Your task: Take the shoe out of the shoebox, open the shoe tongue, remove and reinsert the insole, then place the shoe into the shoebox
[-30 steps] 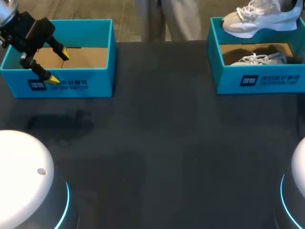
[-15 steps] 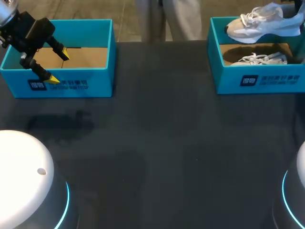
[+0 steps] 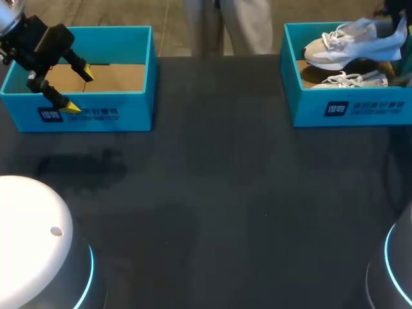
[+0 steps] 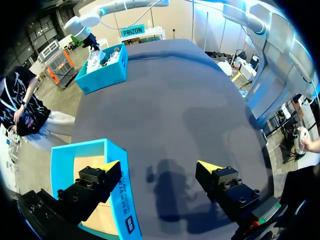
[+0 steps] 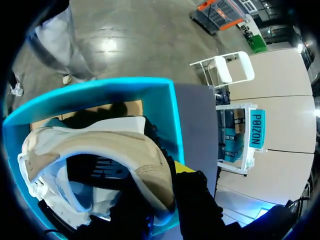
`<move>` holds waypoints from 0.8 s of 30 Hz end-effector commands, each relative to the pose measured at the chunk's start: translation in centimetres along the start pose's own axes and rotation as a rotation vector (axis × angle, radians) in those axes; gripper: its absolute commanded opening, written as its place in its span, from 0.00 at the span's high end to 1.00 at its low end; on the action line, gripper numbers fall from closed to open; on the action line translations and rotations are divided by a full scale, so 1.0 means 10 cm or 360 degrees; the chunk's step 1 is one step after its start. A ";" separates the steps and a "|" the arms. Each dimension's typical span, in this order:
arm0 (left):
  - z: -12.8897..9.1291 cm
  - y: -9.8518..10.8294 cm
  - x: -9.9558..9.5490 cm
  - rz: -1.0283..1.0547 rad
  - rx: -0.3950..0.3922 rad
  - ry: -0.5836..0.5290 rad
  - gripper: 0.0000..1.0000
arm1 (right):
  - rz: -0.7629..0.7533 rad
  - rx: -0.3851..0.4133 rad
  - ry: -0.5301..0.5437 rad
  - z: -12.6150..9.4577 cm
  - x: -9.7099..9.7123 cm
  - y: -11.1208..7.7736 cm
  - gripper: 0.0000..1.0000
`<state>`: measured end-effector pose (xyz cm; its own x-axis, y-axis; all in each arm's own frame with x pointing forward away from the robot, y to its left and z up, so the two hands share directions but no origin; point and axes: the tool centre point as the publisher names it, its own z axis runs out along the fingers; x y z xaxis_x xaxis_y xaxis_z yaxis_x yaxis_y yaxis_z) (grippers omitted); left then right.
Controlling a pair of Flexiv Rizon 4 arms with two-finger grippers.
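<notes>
Over the table (image 3: 212, 193), the shoe (image 3: 341, 46) is clamped by the right gripper (image 5: 165, 190); the box (image 3: 351, 108) rim should be cleared slowly.

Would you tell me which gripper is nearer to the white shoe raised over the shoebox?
Right. The right gripper grips the white shoe at its heel, above the shoebox. The left gripper hangs open across the table, at the rim of the other blue box.
</notes>
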<state>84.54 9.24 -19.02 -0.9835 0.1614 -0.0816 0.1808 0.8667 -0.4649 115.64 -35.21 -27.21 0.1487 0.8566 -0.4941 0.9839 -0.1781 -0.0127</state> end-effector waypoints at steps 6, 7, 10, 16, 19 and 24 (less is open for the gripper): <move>0.00 0.00 0.00 0.0000 -0.0004 0.0001 0.00 | 0.0005 0.0030 0.0009 0.17 0.13 0.14 1.00; 0.00 0.00 0.00 0.0000 -0.0004 0.0001 0.00 | 0.0003 0.0032 0.0014 0.18 0.15 0.15 1.00; 0.00 0.00 0.00 0.0000 -0.0004 0.0001 0.00 | 0.0005 0.0026 0.0031 0.22 0.21 0.16 1.00; 0.00 0.00 0.00 0.0000 -0.0004 0.0001 0.00 | 0.0012 0.0032 0.0050 0.33 0.31 0.16 1.00; 0.00 0.00 0.00 0.0000 -0.0004 0.0001 0.00 | 0.0023 0.0037 0.0063 0.41 0.33 0.16 1.00; 0.00 0.00 0.00 0.0000 -0.0004 0.0001 0.00 | 0.0014 0.0037 0.0060 0.51 0.34 0.16 1.00</move>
<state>84.54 9.24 -19.02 -0.9835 0.1614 -0.0816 0.1808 0.8667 -0.4649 116.50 -34.80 -32.55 0.1624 0.8739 -0.4582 0.9811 -0.1926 -0.0197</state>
